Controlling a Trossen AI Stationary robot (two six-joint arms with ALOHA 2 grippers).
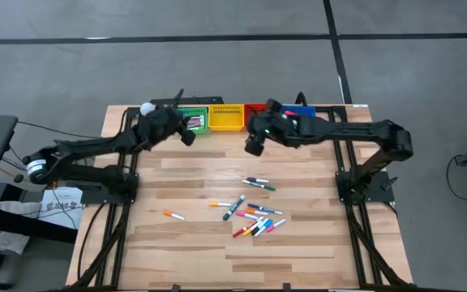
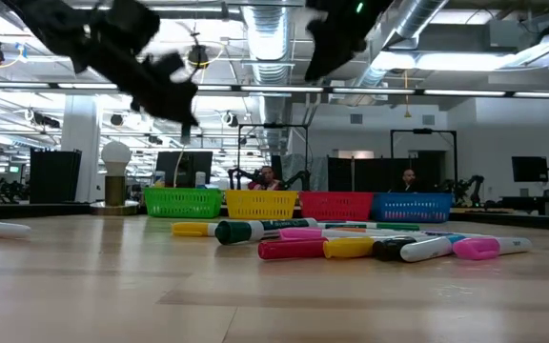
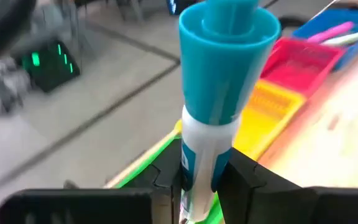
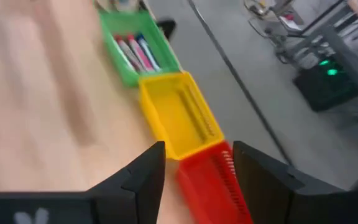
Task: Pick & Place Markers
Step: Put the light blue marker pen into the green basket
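The left claw (image 3: 201, 180), gripping a teal-capped marker (image 3: 219, 93), hangs above the green bin (image 1: 193, 121); released off-centre, the marker could strike the rim and roll onto the bench (image 1: 193, 251). The empty right claw (image 4: 197, 168), jaws apart, hovers over the yellow bin (image 4: 179, 118) and red bin (image 4: 213, 186), with the loose markers (image 1: 254, 215) well below it, where swinging low could scatter them.

teal marker (image 3: 219, 93) top cropped, lower end hidden between fingers (image 3: 253, 180), green bin (image 4: 132, 43) contents blurred, perhaps three markers
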